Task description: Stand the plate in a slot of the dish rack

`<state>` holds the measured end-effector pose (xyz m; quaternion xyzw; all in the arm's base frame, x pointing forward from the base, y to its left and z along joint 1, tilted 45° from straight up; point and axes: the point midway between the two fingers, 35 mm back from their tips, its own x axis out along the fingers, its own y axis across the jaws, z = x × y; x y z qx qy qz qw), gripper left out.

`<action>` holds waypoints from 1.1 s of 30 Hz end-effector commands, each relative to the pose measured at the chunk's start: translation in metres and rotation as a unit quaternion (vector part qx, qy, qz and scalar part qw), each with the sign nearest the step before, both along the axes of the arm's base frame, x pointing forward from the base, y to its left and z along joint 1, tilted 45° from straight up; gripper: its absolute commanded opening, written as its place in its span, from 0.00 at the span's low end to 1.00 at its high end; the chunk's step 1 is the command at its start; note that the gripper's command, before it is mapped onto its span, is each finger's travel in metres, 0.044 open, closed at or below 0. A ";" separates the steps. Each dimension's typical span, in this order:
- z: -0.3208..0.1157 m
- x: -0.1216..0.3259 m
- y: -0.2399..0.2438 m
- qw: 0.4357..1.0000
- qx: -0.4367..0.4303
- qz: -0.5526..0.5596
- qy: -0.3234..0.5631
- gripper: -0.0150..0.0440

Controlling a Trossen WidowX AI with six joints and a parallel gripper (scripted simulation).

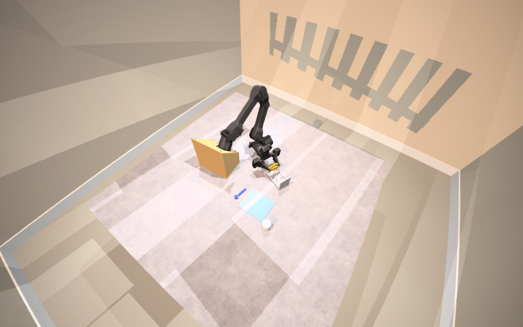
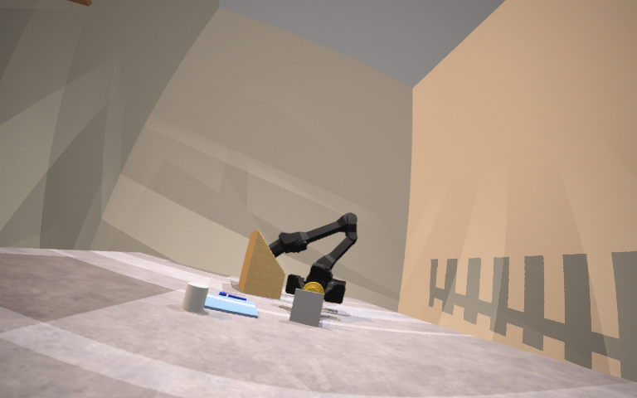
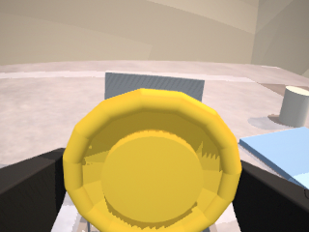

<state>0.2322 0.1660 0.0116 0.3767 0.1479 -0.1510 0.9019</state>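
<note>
Placement is in hand: gripper grasps plate upright over rack; next, lower it between the rails.

My gripper, clamped on the plate, hangs over the rack, whose grey end panel shows behind the plate; mat and cup crowd the right, wedge the left.

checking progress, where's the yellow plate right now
The yellow plate stands upright between the gripper fingers, filling the wrist view, just above the dish rack rails with the rack's grey end panel behind it.
</note>
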 end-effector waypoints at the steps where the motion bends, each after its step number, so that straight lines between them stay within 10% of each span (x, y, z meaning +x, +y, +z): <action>1: -0.002 0.003 -0.003 1.000 -0.003 0.000 0.002 0.25; 27: -0.019 0.006 0.007 1.000 -0.004 0.004 0.005 0.25; 33: -0.018 0.006 0.008 1.000 -0.001 0.003 0.004 0.52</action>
